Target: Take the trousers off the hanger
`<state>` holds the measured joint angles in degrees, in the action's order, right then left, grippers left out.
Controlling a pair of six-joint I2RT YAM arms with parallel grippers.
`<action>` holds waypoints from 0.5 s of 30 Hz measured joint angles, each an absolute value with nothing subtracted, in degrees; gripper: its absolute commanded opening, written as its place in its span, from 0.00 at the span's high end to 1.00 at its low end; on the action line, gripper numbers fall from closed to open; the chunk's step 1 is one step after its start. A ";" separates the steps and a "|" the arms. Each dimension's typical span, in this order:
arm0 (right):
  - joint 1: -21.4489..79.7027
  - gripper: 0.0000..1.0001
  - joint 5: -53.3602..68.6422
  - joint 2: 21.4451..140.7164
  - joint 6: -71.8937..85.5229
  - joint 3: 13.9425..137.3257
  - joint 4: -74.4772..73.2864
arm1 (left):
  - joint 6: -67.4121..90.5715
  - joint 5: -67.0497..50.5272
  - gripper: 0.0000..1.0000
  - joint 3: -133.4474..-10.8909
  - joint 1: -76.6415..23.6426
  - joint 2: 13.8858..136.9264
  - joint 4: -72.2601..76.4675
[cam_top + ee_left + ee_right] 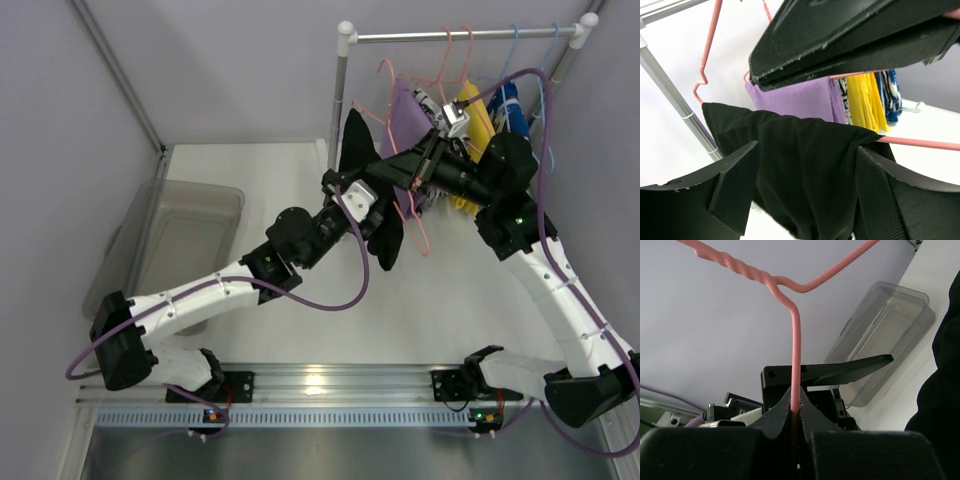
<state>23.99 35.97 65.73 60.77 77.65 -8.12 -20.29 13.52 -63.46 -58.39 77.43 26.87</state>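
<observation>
Left gripper (807,175) fills the wrist view, jaws apart on either side of the black trousers (790,145); we see no squeeze on the cloth yet. These hang folded over the bar of a pink hanger (796,340), so they are not off. On that hanger's wire, below the twist, the right gripper (795,407) is clamped tight, apparently steadying it. Behind, the lilac trousers (790,102) hang on their own hanger, gripped by neither arm. Our judgement: neither pair is removed; grasp and pull-off remain for both.

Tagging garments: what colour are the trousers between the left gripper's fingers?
Plain black trousers; clearest in the left wrist view.
</observation>
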 measured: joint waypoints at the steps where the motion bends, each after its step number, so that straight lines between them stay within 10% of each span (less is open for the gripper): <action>1: 23.99 1.00 35.97 65.73 60.71 77.65 -8.12 | -20.67 13.89 0.25 -63.46 -58.39 77.56 26.85; 8: 23.99 1.00 36.34 65.71 61.12 77.65 -6.57 | -21.76 14.76 0.39 -63.79 -58.19 78.06 26.98; 15: 23.99 1.00 37.34 65.17 61.76 77.62 -5.15 | -21.82 14.83 0.33 -65.25 -57.41 79.88 26.83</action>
